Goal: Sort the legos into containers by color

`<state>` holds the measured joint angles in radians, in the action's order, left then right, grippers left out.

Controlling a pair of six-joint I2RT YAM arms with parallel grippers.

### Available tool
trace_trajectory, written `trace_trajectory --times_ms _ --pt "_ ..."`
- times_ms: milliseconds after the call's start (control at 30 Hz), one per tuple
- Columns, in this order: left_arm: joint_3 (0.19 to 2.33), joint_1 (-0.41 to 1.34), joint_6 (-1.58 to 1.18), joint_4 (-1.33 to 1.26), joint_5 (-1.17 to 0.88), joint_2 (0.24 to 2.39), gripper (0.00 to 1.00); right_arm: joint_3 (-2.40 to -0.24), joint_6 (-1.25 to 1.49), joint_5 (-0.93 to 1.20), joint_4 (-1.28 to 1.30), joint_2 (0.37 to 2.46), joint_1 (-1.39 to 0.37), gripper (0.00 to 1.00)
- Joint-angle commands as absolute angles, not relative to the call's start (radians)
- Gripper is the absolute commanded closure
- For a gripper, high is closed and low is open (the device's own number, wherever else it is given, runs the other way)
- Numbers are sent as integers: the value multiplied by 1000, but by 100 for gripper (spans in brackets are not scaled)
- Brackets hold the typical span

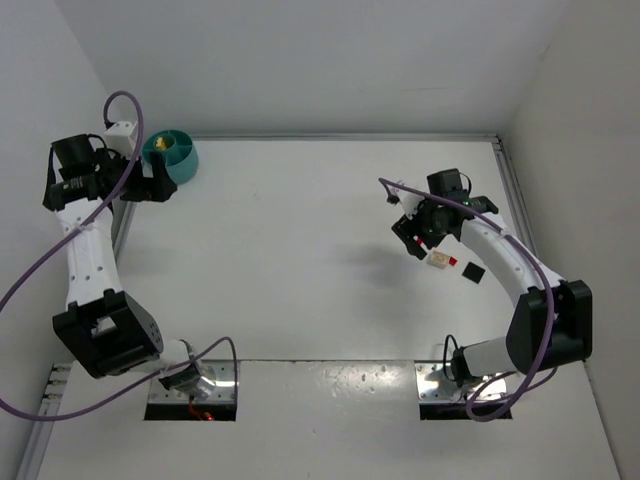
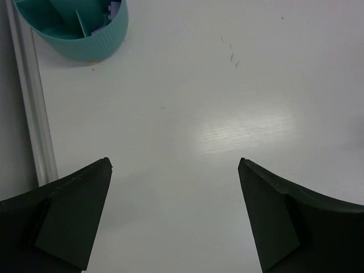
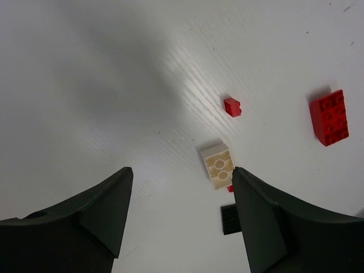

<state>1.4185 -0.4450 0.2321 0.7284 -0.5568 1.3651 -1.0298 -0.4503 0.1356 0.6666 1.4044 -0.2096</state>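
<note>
Legos (image 3: pixel 218 165): cream and red bricks lie loose on bench (image 3: pixel 102 85).
Left end effector (image 2: pixel 175 168): my jaws wide, empty, near teal bowl (image 2: pixel 96 45).
Right end effector (image 3: pixel 182 173): jaws apart above cream brick.

White arms (image 1: pixel 85 262), seemingly purple cables (image 1: pixel 140 125)

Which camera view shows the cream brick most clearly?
The right wrist view: the cream brick lies close, its round marks plain. The top view shows only a tiny pale spot. The left wrist view does not show it.
</note>
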Motion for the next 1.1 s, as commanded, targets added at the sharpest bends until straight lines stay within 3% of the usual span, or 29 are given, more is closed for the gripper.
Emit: trace_trajectory --times_ms 0,267,600,833,1067 --pt "1384 -451 158 622 -598 1390 0 -1046 -524 184 695 1404 -192 29" --pt "1322 -379 201 460 -497 1454 0 -1058 -535 183 773 1462 -140 29" --pt "1462 -379 -41 174 -252 1703 0 -1187 -583 147 784 1644 -75 31" --pt "1690 -379 -156 190 -272 1942 0 -1316 -540 147 830 1764 -44 31" --pt "1887 -361 -175 227 -241 2078 12 -1328 -540 141 830 1786 -15 32"
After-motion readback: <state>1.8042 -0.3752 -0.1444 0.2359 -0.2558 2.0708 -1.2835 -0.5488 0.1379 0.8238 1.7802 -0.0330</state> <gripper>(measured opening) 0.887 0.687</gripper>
